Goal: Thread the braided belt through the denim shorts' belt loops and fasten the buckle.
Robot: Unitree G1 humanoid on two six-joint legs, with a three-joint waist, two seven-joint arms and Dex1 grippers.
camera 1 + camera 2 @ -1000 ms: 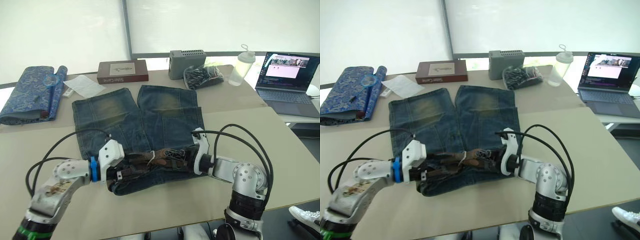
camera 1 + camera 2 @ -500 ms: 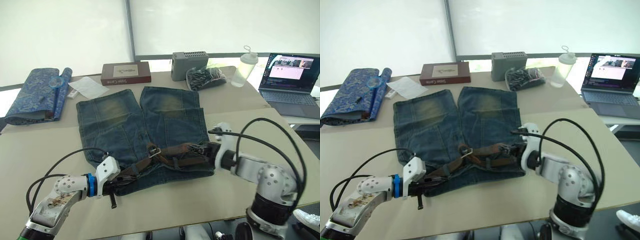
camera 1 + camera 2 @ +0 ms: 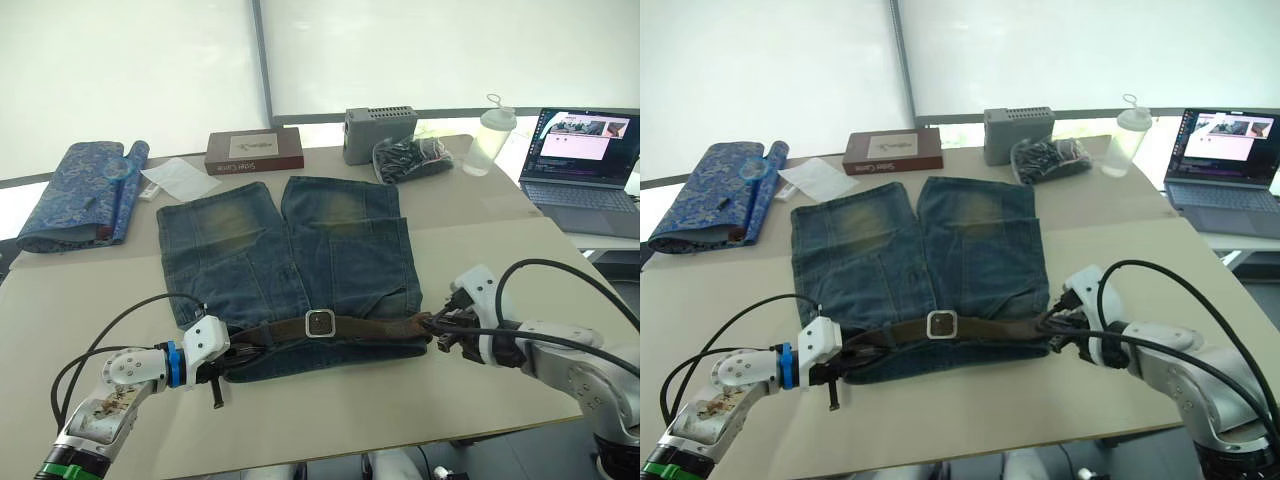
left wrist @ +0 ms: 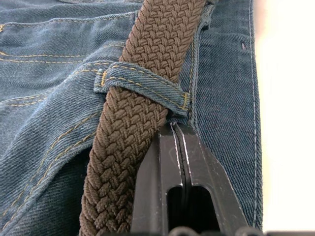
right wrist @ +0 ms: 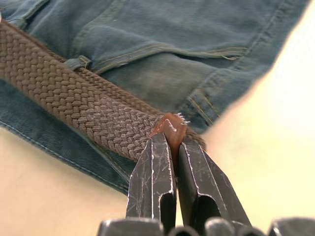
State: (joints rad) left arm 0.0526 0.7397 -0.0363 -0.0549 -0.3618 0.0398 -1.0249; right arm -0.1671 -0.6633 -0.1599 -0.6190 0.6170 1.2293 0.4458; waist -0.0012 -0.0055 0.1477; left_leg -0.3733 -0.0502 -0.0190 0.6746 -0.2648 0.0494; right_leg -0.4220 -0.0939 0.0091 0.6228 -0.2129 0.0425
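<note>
The denim shorts (image 3: 290,250) lie flat on the table, waistband toward me. The braided belt (image 3: 370,327) runs straight along the waistband, and its silver buckle (image 3: 319,322) lies flat at the middle. In the left wrist view the belt passes under a belt loop (image 4: 142,83). My left gripper (image 4: 172,129) is shut, its tips against the denim just beside that loop, at the waistband's left end (image 3: 232,355). At the waistband's right end my right gripper (image 3: 437,328) is shut on the belt's brown tip (image 5: 170,129).
A blue patterned cloth (image 3: 80,190) lies at the far left. Along the back are a white paper (image 3: 180,178), a brown box (image 3: 254,150), a grey box (image 3: 380,133), a dark bag (image 3: 410,157) and a bottle (image 3: 485,135). A laptop (image 3: 585,150) stands at the right.
Both arms have drawn apart, pulling the slack, bunched belt straight along the waistband. The buckle now lies flat at the middle. My left gripper has closed.
</note>
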